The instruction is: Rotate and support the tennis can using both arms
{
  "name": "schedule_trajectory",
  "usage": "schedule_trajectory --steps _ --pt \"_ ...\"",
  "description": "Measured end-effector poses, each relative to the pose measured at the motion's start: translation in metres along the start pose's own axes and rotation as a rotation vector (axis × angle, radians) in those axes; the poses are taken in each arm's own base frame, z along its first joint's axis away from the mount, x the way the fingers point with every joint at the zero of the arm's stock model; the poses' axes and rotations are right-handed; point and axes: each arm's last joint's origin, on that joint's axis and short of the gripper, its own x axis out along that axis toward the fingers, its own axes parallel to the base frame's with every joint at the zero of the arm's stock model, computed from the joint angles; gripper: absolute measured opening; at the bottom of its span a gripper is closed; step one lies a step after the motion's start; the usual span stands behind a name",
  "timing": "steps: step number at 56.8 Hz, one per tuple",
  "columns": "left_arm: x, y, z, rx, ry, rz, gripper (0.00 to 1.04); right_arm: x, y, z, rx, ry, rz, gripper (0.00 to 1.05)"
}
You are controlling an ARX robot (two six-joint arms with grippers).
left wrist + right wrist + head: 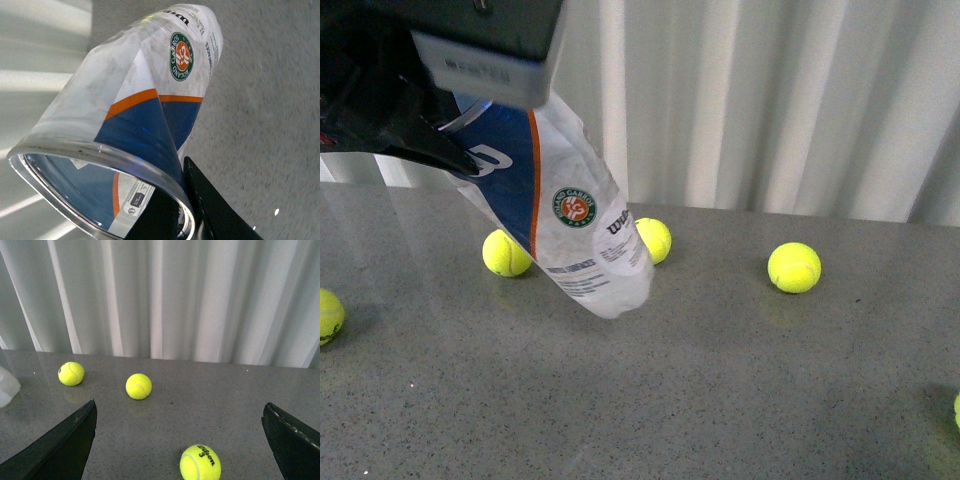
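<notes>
The tennis can (575, 225) hangs tilted in the front view, open end up at the upper left and closed end low near the grey table (720, 400). My left gripper (455, 140) is shut on its upper rim. In the left wrist view the can (150, 75) points away and its silver rim (100, 155) is close. One black finger (215, 205) is outside the wall and the other is inside. My right gripper (179, 410) is open over the table, its fingers (60, 445) wide apart and holding nothing. The can's closed end (7, 385) shows far off at that view's edge.
Yellow-green tennis balls lie on the table: two behind the can (506, 253) (653, 240), one to the right (794, 267), one at each side edge (328, 315). One ball (200, 462) lies between my right fingers. A white curtain (770, 100) closes the back.
</notes>
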Motion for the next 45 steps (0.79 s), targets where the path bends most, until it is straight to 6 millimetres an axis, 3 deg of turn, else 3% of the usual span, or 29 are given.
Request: schedule_trajectory --steps 22,45 --pt "0.027 0.005 0.04 0.283 0.03 -0.232 0.04 0.0 0.0 0.0 0.0 0.0 -0.001 0.98" --pt "0.08 0.003 0.053 0.385 0.108 -0.273 0.04 0.0 0.0 0.0 0.0 0.0 -0.001 0.98"
